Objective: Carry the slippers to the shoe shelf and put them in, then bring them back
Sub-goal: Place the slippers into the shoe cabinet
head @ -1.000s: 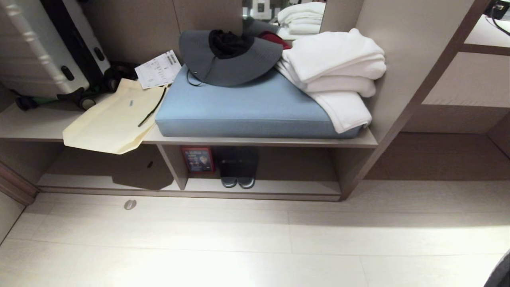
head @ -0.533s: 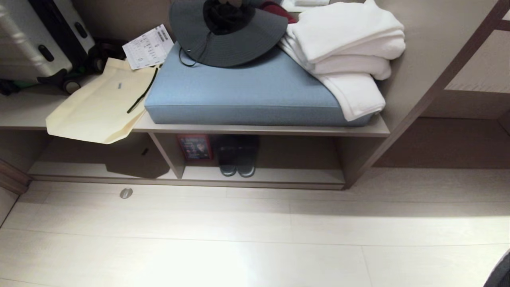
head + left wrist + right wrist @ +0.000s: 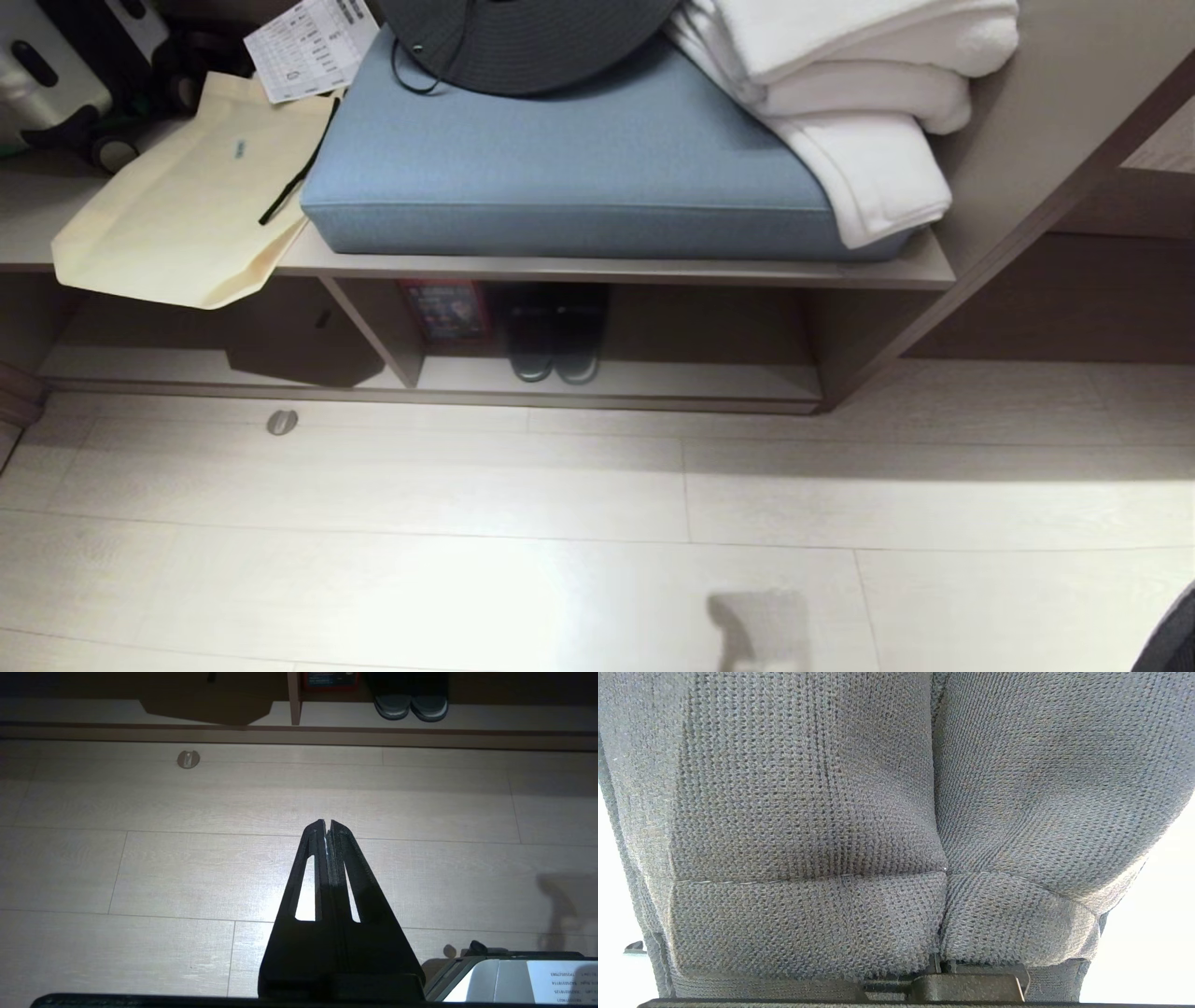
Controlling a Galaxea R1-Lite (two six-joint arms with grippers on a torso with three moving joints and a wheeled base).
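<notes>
Right end effector: clamped on the slippers (image 3: 896,812), both hanging pressed side by side and filling its wrist view; the fingers themselves are hidden by the fabric.
Left end effector (image 3: 327,823): closed, empty, poised over the floor (image 3: 140,868).
Slippers' handling: soft ribbed knit, light, floppy (likely to sag and swing); a pinch across both uppers together looks the surest hold.
Shoe shelf (image 3: 653,381): low cubby under the blue cushion (image 3: 579,149), ahead across the floor.
Already inside: a dark pair (image 3: 555,359) near the front edge, beside the left divider.
Free room: the right half of the base board.
</notes>
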